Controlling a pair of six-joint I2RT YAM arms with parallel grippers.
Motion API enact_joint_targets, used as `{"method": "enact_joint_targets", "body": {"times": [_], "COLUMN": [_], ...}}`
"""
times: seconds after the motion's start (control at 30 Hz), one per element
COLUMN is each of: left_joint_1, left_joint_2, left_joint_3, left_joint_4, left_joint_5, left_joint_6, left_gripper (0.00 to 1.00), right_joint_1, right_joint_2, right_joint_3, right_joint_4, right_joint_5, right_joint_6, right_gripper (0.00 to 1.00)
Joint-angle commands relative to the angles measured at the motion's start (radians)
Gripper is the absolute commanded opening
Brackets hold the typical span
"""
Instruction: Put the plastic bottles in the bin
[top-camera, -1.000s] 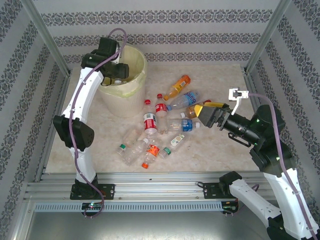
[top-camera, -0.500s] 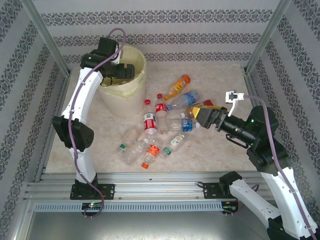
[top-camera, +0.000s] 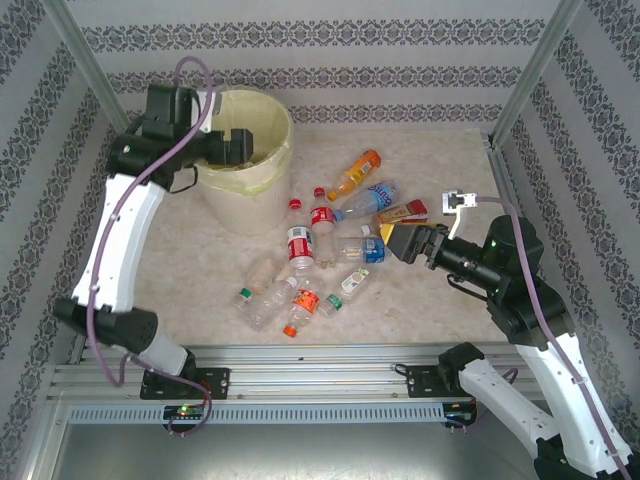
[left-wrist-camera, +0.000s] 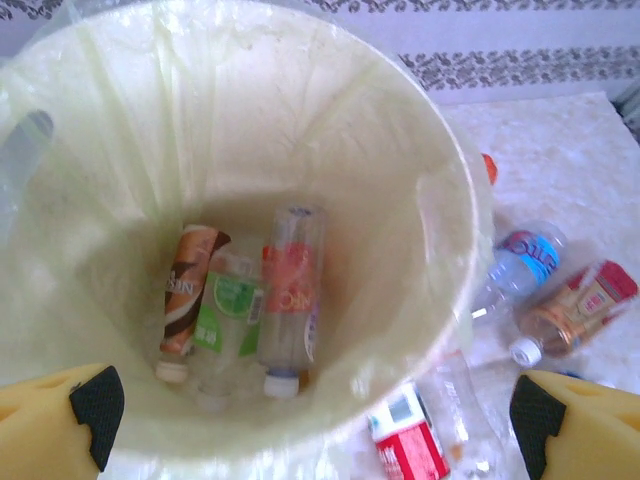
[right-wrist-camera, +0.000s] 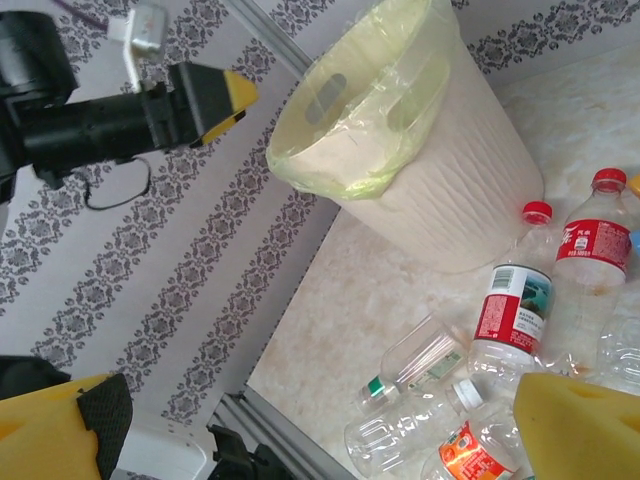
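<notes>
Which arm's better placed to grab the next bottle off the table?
Right. The right gripper, open, hovers beside the clear blue-labelled plastic bottle; the left gripper, open and empty, sits over the large round pale-yellow plastic bin, away from the loose bottles.

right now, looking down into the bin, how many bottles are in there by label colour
brown label bottle: 1
green label bottle: 1
red label bottle: 1
total: 3 that can be made out inside the bin
</notes>
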Motion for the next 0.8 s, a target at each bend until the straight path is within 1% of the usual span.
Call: {"method": "enact_joint_targets", "body": {"times": [0.0,0.1,0.23,0.33,0.4,0.57,0.77], "left_joint_1": [0.011,-0.003,-0.055,-0.108,-0.168,-0.337,-0.457], "left_joint_2": [-0.115,-0.233,-0.388,-0.468,-0.496,-0.496,-0.426], "left_joint_3": [-0.140,-0.287,-0.467,-0.569,-0.621,-0.733,-0.832], "left_joint_4": [0.072,0.087,0.094,0.075,0.061,0.050,0.041], "left_joint_5": [0.091,0.158,0.196,0.199,0.184,0.084,0.001], "left_joint_6": [0.048,0.046,-0.009,-0.072,-0.110,-0.175,-0.214], "left_gripper": [1.00,0.99,0.96,0.96,0.96,0.97,0.99], "right_joint_1": [0.013,0.015,0.020,0.027,0.031,0.046,0.064], "right_joint_2": [-0.015,-0.017,-0.021,-0.021,-0.021,-0.011,-0.011], "right_joint_3": [-0.017,-0.031,-0.051,-0.064,-0.068,-0.077,-0.092], "right_joint_4": [-0.020,-0.033,-0.046,-0.047,-0.047,-0.039,-0.049], "right_joint_5": [-0.036,-0.043,-0.044,-0.043,-0.041,-0.041,-0.029], "right_joint_6": [-0.001,0.002,0.008,0.014,0.017,0.022,0.018], "right_gripper": [0.98,0.98,0.98,0.98,0.98,0.98,0.98]}}
